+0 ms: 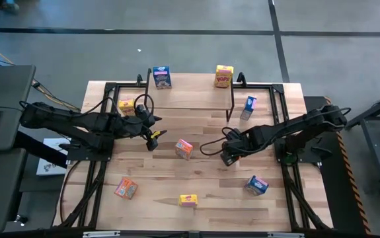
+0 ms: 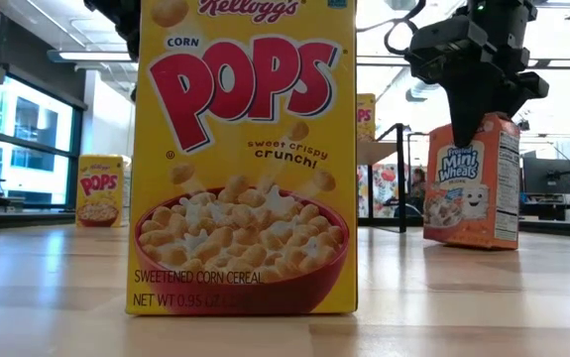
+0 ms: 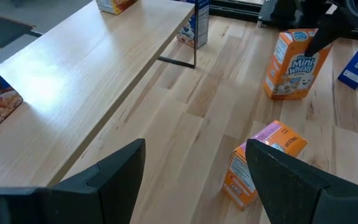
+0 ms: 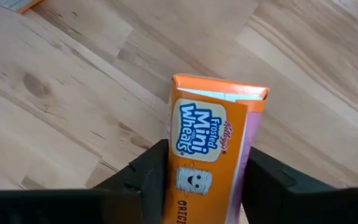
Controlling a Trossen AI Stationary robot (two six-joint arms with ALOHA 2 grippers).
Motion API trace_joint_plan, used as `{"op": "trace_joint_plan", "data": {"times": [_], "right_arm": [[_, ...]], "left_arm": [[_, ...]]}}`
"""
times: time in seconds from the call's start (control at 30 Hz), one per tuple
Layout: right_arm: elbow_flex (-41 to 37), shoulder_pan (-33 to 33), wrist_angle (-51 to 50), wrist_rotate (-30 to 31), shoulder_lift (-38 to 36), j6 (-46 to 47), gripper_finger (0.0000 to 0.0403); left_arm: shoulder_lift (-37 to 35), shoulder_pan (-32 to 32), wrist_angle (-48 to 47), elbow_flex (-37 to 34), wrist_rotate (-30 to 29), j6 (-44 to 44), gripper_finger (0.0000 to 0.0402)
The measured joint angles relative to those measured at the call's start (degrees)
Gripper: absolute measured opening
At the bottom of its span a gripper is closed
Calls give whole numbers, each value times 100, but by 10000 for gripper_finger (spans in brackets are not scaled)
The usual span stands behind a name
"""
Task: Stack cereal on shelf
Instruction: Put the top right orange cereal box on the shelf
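Grey concrete floor surrounds the wooden table (image 1: 196,172), which we see from overhead with a black frame along its edges. At the table's far edge stands the shelf (image 1: 191,99), our landmark, its light plank top on thin black legs.

Both dark arms reach inward in front of the shelf. Off the shelf's left front corner, the left gripper (image 1: 153,137) hangs above the tabletop with its fingers spread wide and nothing between them. Off the shelf's right front corner, the right gripper (image 4: 203,180) is clamped around an upright orange Mini-Wheats box (image 4: 213,149), one dark finger pressed against each side; the low view shows the same box standing on the table under the gripper.

We count eight more boxes. On the shelf, a blue box (image 1: 162,77) stands at its left end and a yellow Corn Pops box (image 1: 223,76) at its right end. Just beside the shelf's right end, down on the table, stands a second blue box (image 1: 248,106); just beside its left end sits a second yellow box (image 1: 126,104). In front of the shelf, near the table's middle, lies an orange box with a pink side (image 1: 184,149). Well in front of the shelf, towards the near edge, are an orange box (image 1: 125,188), a yellow box (image 1: 188,200) and a blue box (image 1: 256,185).
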Motion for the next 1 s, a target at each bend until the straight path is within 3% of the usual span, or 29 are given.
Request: {"op": "trace_joint_plan", "data": {"times": [0.23,0.53,1.0], "right_arm": [[134,0,38,-37,0,-170,141],[978,-36,-56,157,-2,-976,140],[2668,-1015,9,971,-2,-4216,140]], "left_arm": [[0,0,0,0,0,0,269],[0,0,2,0,0,0,269],[1,2,164,2,0,0,269]]}}
